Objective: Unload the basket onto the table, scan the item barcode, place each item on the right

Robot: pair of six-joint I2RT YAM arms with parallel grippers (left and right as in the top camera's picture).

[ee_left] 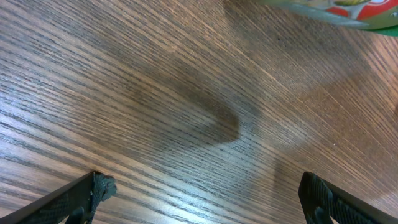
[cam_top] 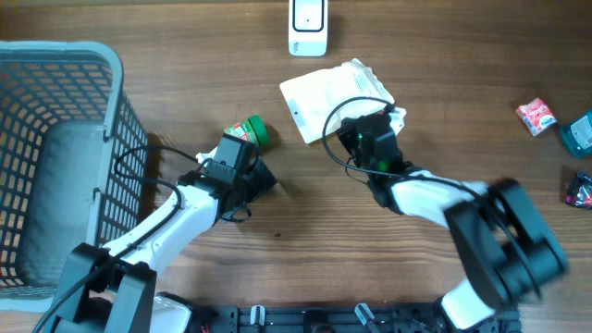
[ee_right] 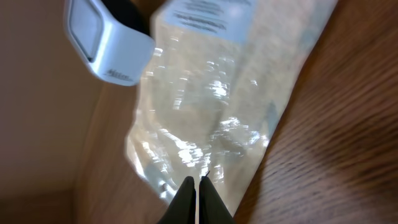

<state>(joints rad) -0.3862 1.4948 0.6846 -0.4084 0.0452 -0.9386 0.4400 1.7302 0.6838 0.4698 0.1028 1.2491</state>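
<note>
A white plastic pouch (cam_top: 324, 92) with a printed label lies in the middle of the table, just below the white barcode scanner (cam_top: 308, 23). My right gripper (cam_top: 367, 129) sits at the pouch's right edge. In the right wrist view its fingertips (ee_right: 199, 185) are pressed together in the air above the crinkled edge of the pouch (ee_right: 211, 112), and the scanner (ee_right: 109, 40) shows beyond at the upper left. My left gripper (cam_top: 259, 178) hovers open over bare wood, its fingers (ee_left: 99, 186) wide apart with nothing between them, near a green can (cam_top: 252, 131).
A grey wire basket (cam_top: 102, 139) fills the left side. The green can (ee_left: 348, 9) shows at the top edge of the left wrist view. A red packet (cam_top: 535, 116), a blue item (cam_top: 578, 134) and a dark packet (cam_top: 581, 190) lie at the far right.
</note>
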